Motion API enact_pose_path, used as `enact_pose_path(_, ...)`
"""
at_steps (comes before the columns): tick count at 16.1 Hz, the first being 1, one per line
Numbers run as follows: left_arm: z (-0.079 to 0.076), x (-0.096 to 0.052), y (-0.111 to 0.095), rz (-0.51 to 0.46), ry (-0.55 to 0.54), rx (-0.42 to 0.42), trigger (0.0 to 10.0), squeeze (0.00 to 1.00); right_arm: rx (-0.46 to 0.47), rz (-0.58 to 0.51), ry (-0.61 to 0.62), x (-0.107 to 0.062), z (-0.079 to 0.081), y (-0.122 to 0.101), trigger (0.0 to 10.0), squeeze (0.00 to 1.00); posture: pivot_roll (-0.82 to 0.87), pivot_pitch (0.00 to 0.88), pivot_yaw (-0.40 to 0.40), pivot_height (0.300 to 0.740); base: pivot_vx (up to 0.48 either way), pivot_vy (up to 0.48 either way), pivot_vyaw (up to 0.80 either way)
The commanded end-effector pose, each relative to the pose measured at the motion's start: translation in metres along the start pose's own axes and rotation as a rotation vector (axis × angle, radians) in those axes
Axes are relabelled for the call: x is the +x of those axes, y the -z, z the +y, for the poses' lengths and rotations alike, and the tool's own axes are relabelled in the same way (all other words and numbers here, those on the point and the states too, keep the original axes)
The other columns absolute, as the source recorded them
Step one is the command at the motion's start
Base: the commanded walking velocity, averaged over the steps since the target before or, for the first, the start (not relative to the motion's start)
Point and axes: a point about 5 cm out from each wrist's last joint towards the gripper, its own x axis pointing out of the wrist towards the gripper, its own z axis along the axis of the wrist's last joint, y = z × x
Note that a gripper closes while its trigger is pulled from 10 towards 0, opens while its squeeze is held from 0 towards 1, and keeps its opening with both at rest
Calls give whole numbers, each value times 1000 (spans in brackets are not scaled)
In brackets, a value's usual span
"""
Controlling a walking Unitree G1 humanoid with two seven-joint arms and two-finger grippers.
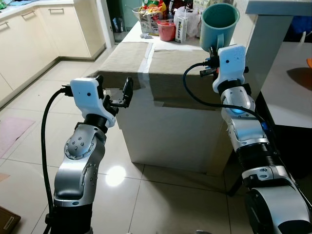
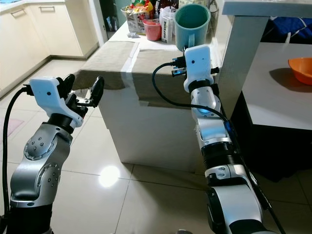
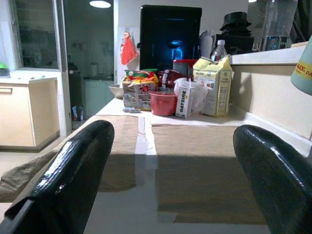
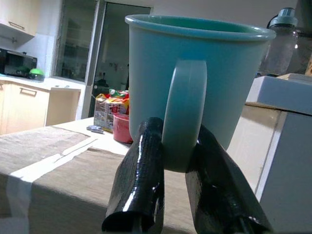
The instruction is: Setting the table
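Teal mug [image 4: 195, 73] in right pincer [image 4: 181, 195] above table [image 1: 170, 63]

1. Straight ahead of the open left gripper [image 3: 170, 161], far down the counter, a small white carton [image 3: 184, 100] reads "OATSIDE" in dark letters running up its face.
2. Off at the frame edge beyond that gripper's finger, a pale green container [image 3: 303, 72] carries a yellow label with red letters, "MAX. PA" before the frame cuts it off.
3. The snack packets and the taller cream carton beside the white one have print, too small to read.
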Motion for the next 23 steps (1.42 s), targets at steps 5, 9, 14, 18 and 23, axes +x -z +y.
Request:
enact_pose_path(5, 3, 2, -2, -9, -4, 10, 10000, 0, 5, -18, 7, 2, 0, -4, 0, 0, -106, 0, 92, 740, -213, 0, 0)
enact_pose_path(9, 2, 2, -2, -4, -1, 4, 10000, 0, -1, -15, 10, 1, -2, -3, 0, 0, -111, 0, 92, 740, 0, 0, 0)
enact_pose_path(14, 0, 3, -1, -1, 20, 14, 10000, 0, 1, -21, 14, 1, -3, -4, 0, 0, -115, 0, 95, 740, 0, -376, 0)
enact_pose_path(18, -2, 4, -1, 0, 31, 17, 10000, 0, 21, -13, 24, 0, -4, -3, 0, 0, -118, 0, 96, 740, 0, -480, -663)
enact_pose_path(23, -1, 5, 0, 3, 35, 24, 10000, 0, 17, -15, 19, 0, -3, -3, 0, 0, -120, 0, 97, 740, 0, -475, -669)
